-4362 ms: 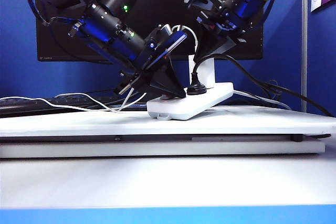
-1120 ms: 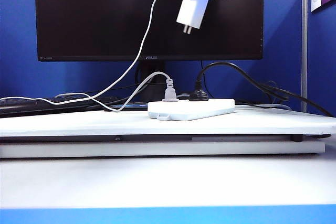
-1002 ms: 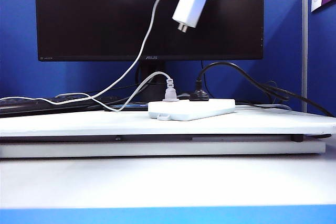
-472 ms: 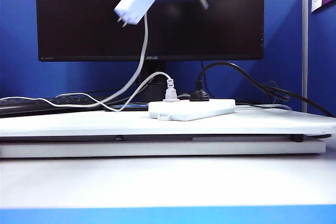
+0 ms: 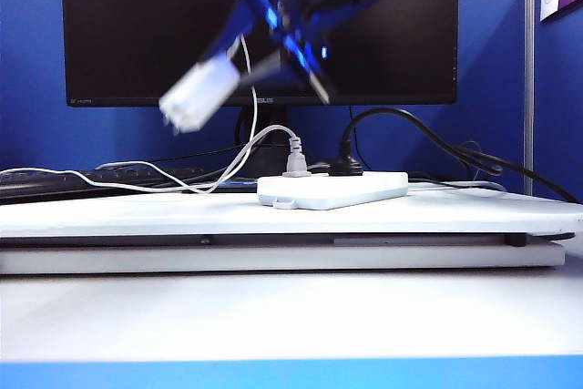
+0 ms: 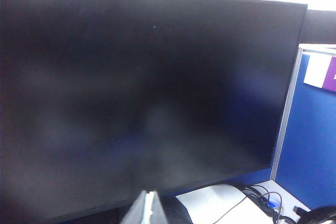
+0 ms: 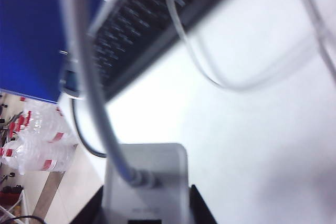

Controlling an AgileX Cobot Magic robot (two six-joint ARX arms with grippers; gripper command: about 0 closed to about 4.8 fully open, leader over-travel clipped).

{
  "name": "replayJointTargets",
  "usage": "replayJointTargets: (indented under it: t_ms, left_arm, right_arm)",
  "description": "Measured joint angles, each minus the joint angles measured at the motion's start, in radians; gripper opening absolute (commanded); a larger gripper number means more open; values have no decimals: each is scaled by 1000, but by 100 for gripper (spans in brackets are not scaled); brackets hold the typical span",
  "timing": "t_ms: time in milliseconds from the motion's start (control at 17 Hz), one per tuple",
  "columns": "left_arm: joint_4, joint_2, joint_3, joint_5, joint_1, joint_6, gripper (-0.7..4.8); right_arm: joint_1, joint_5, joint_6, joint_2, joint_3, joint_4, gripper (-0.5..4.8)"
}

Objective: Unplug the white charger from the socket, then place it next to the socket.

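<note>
In the exterior view the right end effector (image 5: 239, 70), blurred, reaches across in front of the black monitor (image 5: 137, 34), clamped on the white charger (image 5: 199, 93). The charger hangs tilted in the air, well above the tabletop (image 5: 291, 216) and off to the left of the socket (image 5: 332, 189). Its thin white cable (image 5: 248, 107) drops down toward the tabletop. A small grey plug (image 5: 295, 163) and a black plug (image 5: 344, 165) stand in the socket. The left end effector is out of sight here.

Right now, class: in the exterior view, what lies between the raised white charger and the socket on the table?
In the exterior view, only air and trailing cable: the white charger, held by the right gripper, hangs left of the socket, higher than the grey plug in it.
</note>
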Motion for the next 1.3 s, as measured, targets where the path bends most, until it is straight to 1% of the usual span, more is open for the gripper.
replayJointTargets:
  t_ms: [118, 413, 472, 531, 590, 707, 766, 1002, 1120, 1238, 1297]
  left_arm:
    - [0, 0, 0, 0, 0, 9, -5]
    - [0, 0, 0, 0, 0, 19, -5]
    - [0, 0, 0, 0, 0, 19, -5]
    - [0, 0, 0, 0, 0, 19, -5]
    - [0, 0, 0, 0, 0, 19, -5]
    - [1, 0, 0, 0, 0, 19, -5]
    - [2, 0, 0, 0, 0, 19, -5]
    - [2, -1, 0, 0, 0, 19, -5]
    - [2, -4, 0, 0, 0, 19, -5]
    - [4, -11, 0, 0, 0, 19, -5]
    - [21, -21, 0, 0, 0, 19, -5]
  right_arm:
    - [9, 44, 37, 40, 0, -3, -1]
    - [10, 84, 111, 111, 0, 6, 1]
    - [10, 99, 123, 111, 0, 6, 210]
    - [10, 106, 129, 111, 0, 8, 374]
    - [10, 105, 140, 110, 0, 11, 396]
    - [16, 89, 187, 96, 10, 33, 395]
    - [15, 93, 202, 93, 7, 7, 395]
    - [10, 104, 215, 45, 0, -59, 393]
    - [11, 109, 214, -36, 2, -65, 385]
    - [10, 106, 214, -58, 2, -85, 322]
    - [10, 108, 195, -75, 1, -119, 322]
